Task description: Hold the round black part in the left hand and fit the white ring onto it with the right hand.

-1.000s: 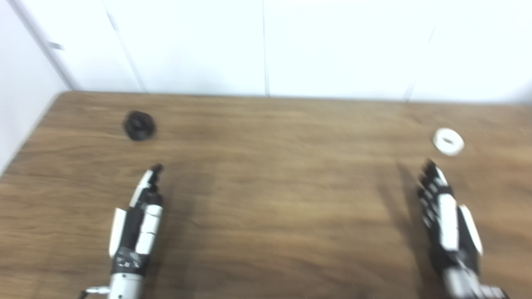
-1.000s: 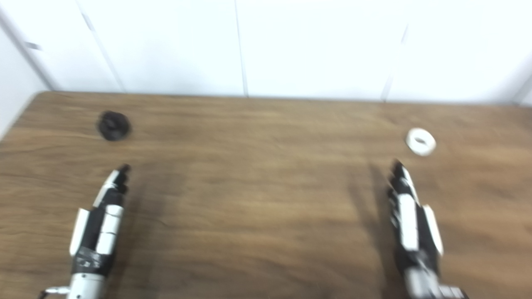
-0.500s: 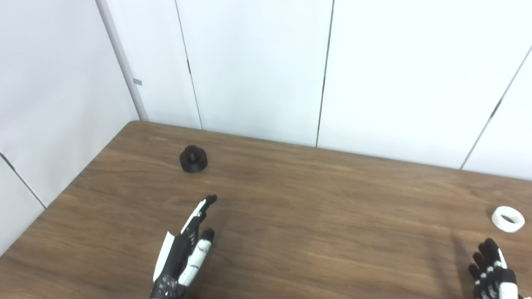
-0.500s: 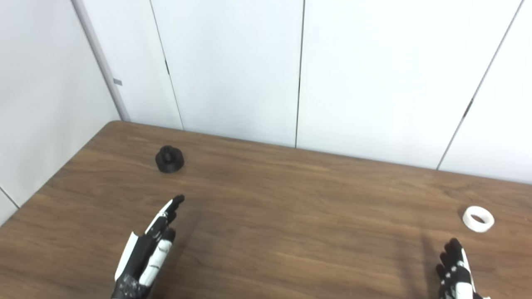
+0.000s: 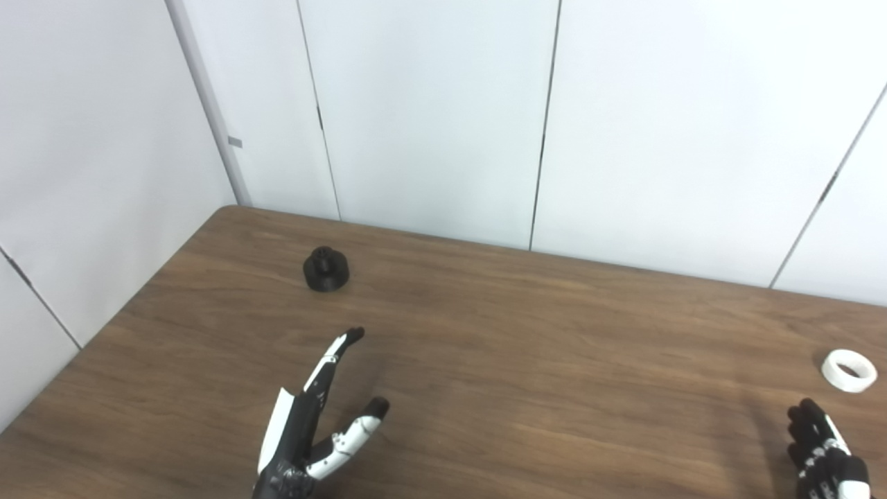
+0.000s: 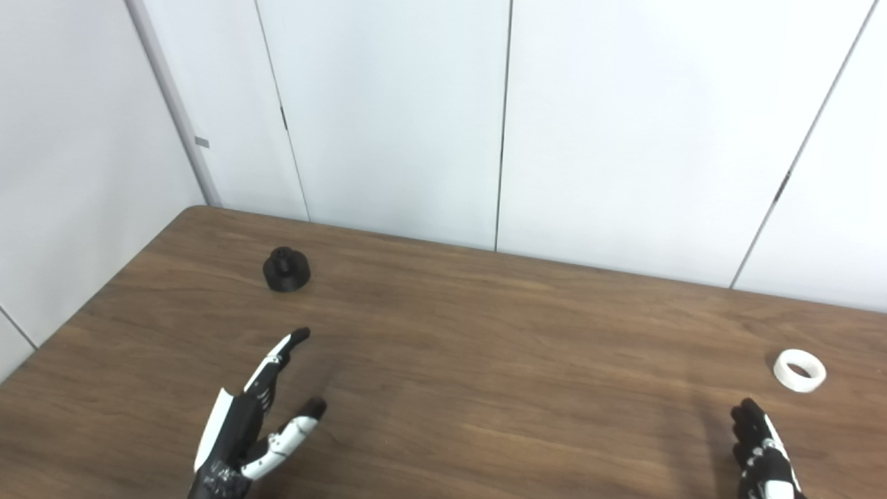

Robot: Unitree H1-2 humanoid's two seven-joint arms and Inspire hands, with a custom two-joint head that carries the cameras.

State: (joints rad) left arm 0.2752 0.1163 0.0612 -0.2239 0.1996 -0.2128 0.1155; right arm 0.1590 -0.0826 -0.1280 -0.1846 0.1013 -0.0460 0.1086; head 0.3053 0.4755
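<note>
The round black part (image 5: 325,269) sits untouched on the table (image 5: 527,360); short of it, the left hand (image 5: 312,430), spread and empty, must reach farther; right hand's (image 5: 824,454) spread unclear.

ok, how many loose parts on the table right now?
2. The round black part sits far left on the table, beyond the open left hand. The white ring lies far right, ahead of the right hand. Neither is held.

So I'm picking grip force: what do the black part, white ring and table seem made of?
The black part looks like matte plastic, perhaps printed: dull, no glints. The white ring looks like matte white plastic, though tape can't be excluded. The table shows brown wood grain, probably smooth laminate.
</note>
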